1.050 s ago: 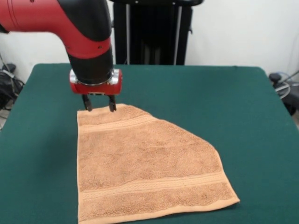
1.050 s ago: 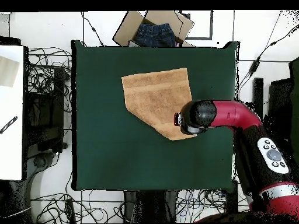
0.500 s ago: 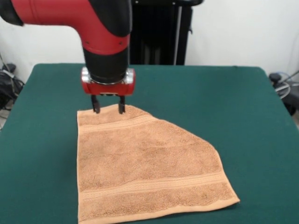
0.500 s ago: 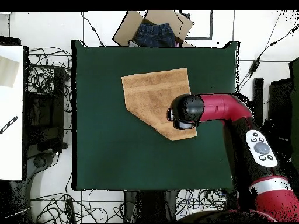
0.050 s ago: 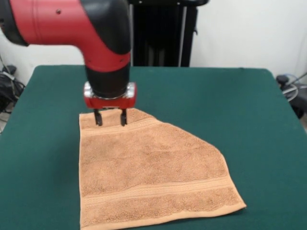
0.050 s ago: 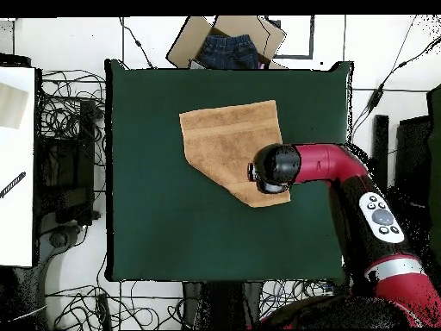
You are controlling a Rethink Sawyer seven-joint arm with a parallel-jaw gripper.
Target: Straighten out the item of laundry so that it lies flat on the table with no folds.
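The item of laundry (image 5: 148, 167) is an orange-tan towel on the green table (image 5: 249, 120). Its far right corner is missing from the outline, which leaves a long diagonal edge there. Band stripes run near its far and near edges. My gripper (image 5: 110, 120) is open over the towel's far left part, and its two fingertips (image 5: 98, 120) reach the far band stripe. Nothing is held between them. From overhead, the arm's wrist (image 6: 274, 168) hides the gripper and covers part of the towel (image 6: 224, 142) near its right edge.
A cardboard box with blue jeans (image 6: 228, 47) lies beyond the table's top edge in the overhead view. Cables cover the floor on the left, beside a white surface (image 6: 17, 164). A black stand (image 5: 158, 33) rises behind the table.
In the front view the gripper has shifted right from the towel's far left corner, then come down and nearer, onto the far band stripe. The towel's outline is unchanged.
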